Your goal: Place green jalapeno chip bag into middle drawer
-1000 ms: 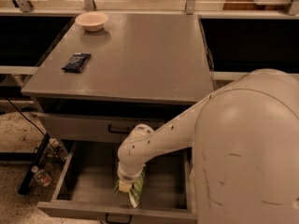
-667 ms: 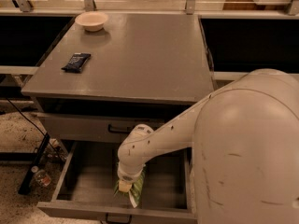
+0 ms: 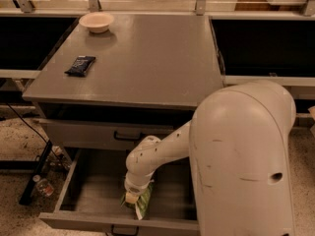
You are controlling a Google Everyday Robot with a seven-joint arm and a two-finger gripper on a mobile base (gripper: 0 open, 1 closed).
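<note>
At the far left, on the speckled floor beside the cabinet, a small bottle (image 3: pixel 43 186) lies near a black bar. On the grey worktop (image 3: pixel 157 63), a flat dark-blue packet (image 3: pixel 80 65) lies near the left edge. A pale round bowl (image 3: pixel 96 21) sits just right of it and further back, close to the rear left corner. The two are well apart. Under the worktop, the upper drawer (image 3: pixel 83 134) shows its flat grey front and a black handle (image 3: pixel 127 137), and it stands slightly out. Below it the middle drawer (image 3: pixel 93 195) is pulled wide open, with its plain grey floor and left side wall in view and a black handle (image 3: pixel 121 230) on the front edge. My gripper (image 3: pixel 130 198) points down inside this drawer, low over the floor and near the front wall. The green jalapeno chip bag (image 3: pixel 142 205) is inside the middle drawer too, right against my gripper on its right side, with its pale end pointing toward the front. I cannot tell whether my gripper is clamped on the bag or apart from it, nor whether the bag rests on the drawer floor. My white arm (image 3: pixel 162 149) rises from there to the right, where its large rounded housing hides the drawer's right side.
</note>
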